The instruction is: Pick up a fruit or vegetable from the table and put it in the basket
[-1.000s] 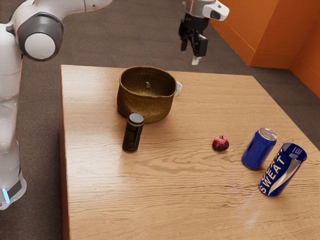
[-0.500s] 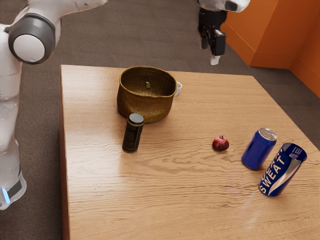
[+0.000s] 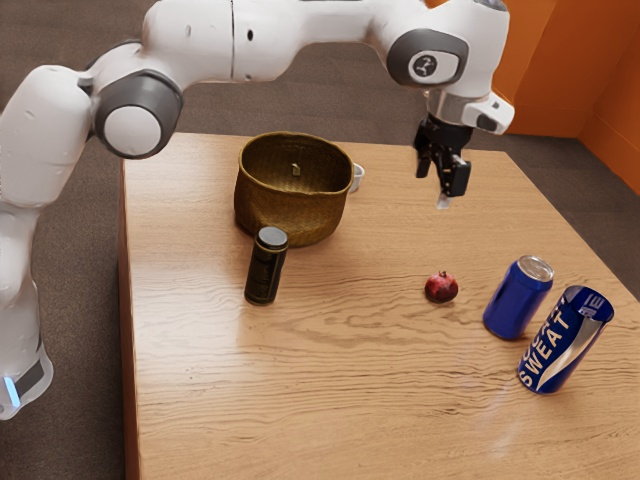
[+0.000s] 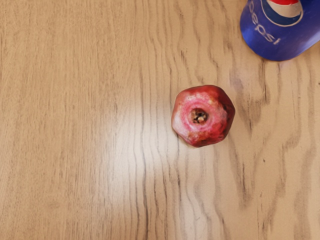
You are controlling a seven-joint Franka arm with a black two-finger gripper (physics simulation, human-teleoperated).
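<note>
High above the table (image 3: 330, 380), my gripper (image 3: 436, 187) stands open with nothing between its fingers. Beneath it in the exterior view a small red pomegranate (image 3: 441, 287) rests on the wood, well apart from the fingers. The wrist view looks down on the same pomegranate (image 4: 203, 116), its crown facing up. The basket (image 3: 292, 215), brownish-gold and round with an open top, stands toward the exterior view's left, behind a dark can.
A blue can (image 3: 515, 300) and a blue-and-white can (image 3: 562, 342) stand to the exterior view's right of the pomegranate. The dark can (image 3: 265, 268) is close to the basket, and a white object (image 3: 358, 178) peeks out behind it.
My hand has moved toward the exterior view's right and, most recently, down toward the table. More of the arm has come into the exterior view. The objects on the table have stayed put.
</note>
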